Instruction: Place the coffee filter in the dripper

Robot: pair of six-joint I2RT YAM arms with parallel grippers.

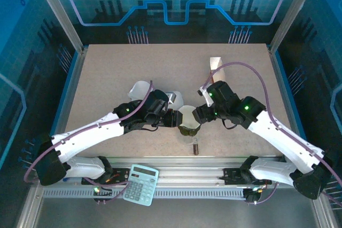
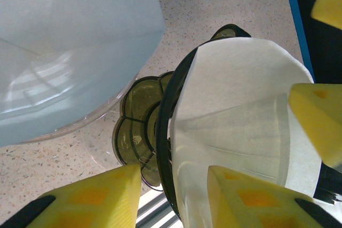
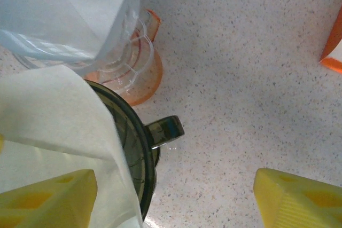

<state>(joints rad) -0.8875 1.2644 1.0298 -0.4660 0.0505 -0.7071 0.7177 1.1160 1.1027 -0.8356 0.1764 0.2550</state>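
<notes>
Filter sits inside the dripper, its top edge above the rim. Left gripper is open, fingers straddling the dripper's rim. Right gripper is wide open astride the dripper's opposite rim. Calculator lies well apart from the dripper.

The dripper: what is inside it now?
A white paper filter sits inside the dark dripper. The paper hides the dripper's bottom and most of its inner wall, so nothing under the filter can be seen.
</notes>
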